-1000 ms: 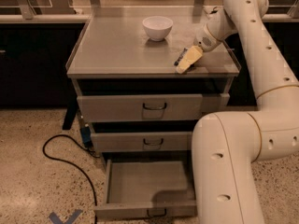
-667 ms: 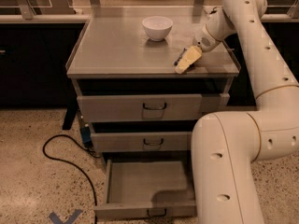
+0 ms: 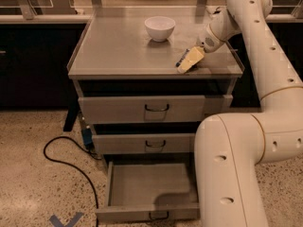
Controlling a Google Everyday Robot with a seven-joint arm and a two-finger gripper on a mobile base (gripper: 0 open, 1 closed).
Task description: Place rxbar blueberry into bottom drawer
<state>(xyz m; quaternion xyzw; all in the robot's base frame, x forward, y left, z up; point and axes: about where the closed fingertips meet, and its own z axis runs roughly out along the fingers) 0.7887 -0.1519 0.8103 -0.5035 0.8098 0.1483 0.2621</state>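
My gripper is low over the right front part of the grey cabinet top, its pale yellow tip at the surface. A thin dark blue sliver, the rxbar blueberry, shows along the gripper's left edge; most of it is hidden by the gripper. I cannot tell whether it is held or lying beside the gripper. The bottom drawer is pulled open below the two upper drawers, and its tray holds nothing that I can see.
A white bowl stands at the back middle of the cabinet top. My white arm covers the right side of the drawers. A black cable loops on the speckled floor at the left.
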